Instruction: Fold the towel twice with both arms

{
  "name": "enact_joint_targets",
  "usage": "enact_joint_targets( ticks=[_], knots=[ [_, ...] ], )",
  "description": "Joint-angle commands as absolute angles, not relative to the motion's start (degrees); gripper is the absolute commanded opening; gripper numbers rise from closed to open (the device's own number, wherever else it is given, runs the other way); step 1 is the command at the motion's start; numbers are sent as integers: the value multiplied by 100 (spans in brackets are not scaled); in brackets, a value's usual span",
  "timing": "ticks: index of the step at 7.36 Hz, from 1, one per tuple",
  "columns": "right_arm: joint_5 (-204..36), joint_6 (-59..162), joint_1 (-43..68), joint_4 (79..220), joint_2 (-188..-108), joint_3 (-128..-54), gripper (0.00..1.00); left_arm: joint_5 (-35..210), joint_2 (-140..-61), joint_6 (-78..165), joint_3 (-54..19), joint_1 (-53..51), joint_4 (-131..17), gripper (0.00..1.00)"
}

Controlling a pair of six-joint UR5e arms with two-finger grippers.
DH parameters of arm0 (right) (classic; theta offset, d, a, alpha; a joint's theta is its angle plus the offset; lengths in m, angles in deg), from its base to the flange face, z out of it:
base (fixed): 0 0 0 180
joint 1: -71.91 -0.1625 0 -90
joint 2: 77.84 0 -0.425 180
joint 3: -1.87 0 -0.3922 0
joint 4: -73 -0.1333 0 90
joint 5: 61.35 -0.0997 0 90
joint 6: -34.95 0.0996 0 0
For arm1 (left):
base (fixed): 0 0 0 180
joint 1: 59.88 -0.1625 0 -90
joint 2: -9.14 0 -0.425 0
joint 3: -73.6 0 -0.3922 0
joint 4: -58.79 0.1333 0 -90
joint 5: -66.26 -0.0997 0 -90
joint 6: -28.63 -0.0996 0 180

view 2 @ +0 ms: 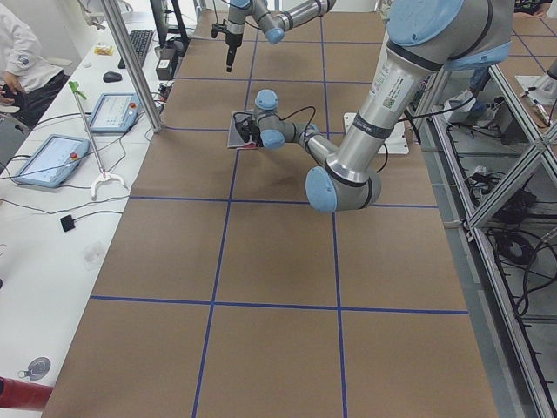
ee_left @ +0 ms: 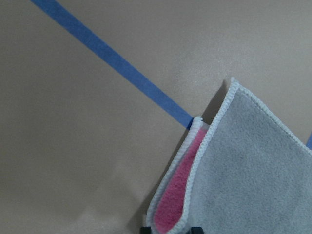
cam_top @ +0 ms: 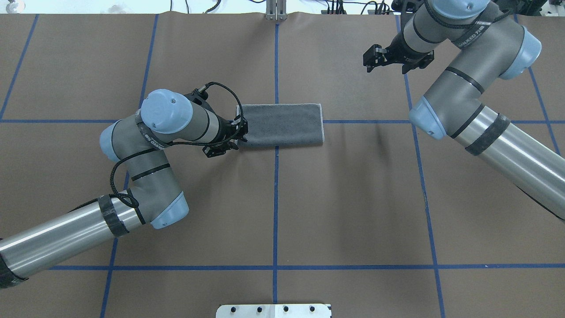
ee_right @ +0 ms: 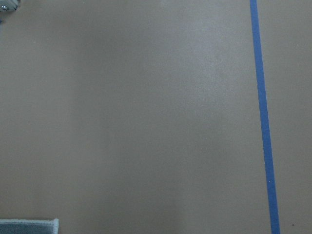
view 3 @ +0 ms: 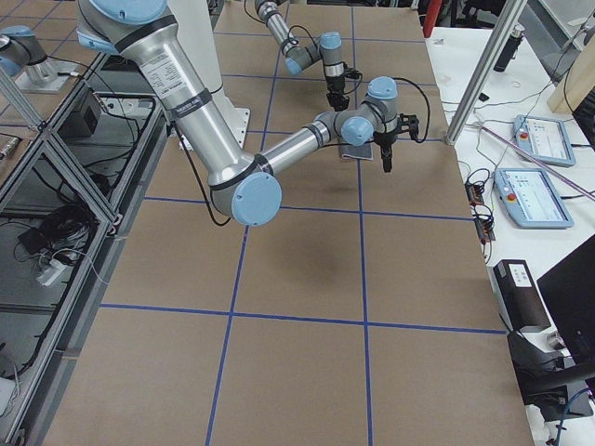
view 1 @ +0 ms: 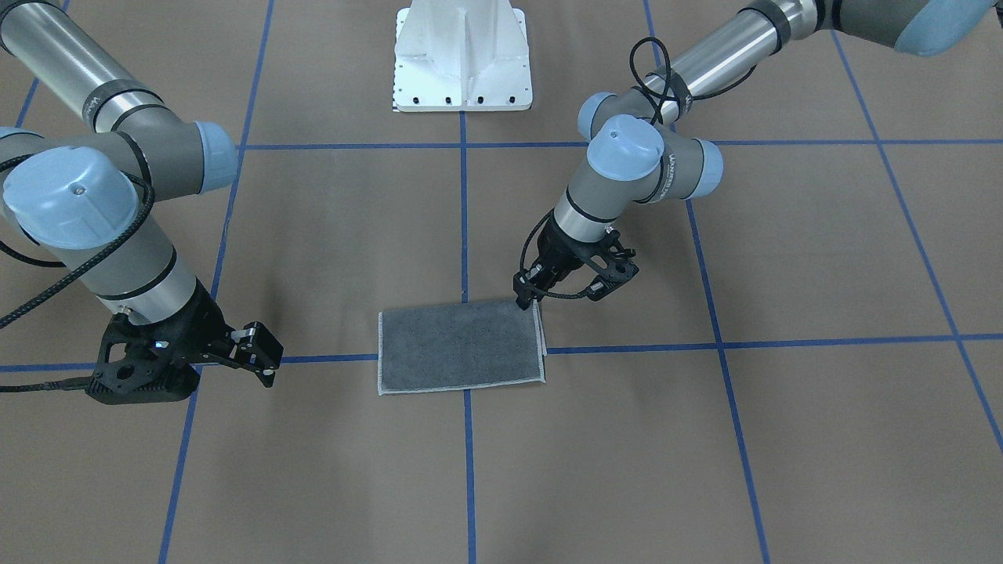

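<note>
near table (cam_top: pixel 353 198) centre | left gripper (cam_top: pixel 242 133) at towel (cam_top: pixel 282 126) edge, clamp unclear | right gripper (cam_top: pixel 369 59) apart | we should pinch both layers squarely

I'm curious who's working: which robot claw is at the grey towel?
The left black two-finger gripper, at the folded grey terry towel's corner; the right gripper hangs apart.

A brown worktop (cam_top: pixel 353 198) is marked into large squares by blue tape lines (cam_top: pixel 276 198). A white bolted pedestal (view 1: pixel 462 59) stands at its edge. Beside the worktop runs a white side bench (view 2: pixel 52 252) carrying two tablets (view 2: pixel 45 159) (view 2: pixel 117 111), a mouse (view 2: pixel 111 77) and loose cables. A person in a white sleeve (view 2: pixel 22 57) sits at its far end. An aluminium post (view 2: pixel 130 65) rises near the tablets.
</note>
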State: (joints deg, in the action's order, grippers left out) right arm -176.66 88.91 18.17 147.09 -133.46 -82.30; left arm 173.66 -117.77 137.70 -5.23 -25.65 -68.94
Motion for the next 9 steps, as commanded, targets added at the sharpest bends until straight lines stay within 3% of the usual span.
enact_joint_targets(
  ticks=[1, 6, 9],
  knots=[
    [-17666, 8891, 1821, 14709, -13348, -8233, 99, 17366, -11742, 13770, -524, -2552, -6900, 42],
    [-17666, 8891, 1820, 14700, -13348, -8233, 99, 17366, -11733, 13788, -524, -2560, -6900, 45],
    [-17666, 8882, 1820, 14700, -13348, -8233, 99, 17366, -11733, 13788, -524, -2560, -6900, 19]
  ],
)
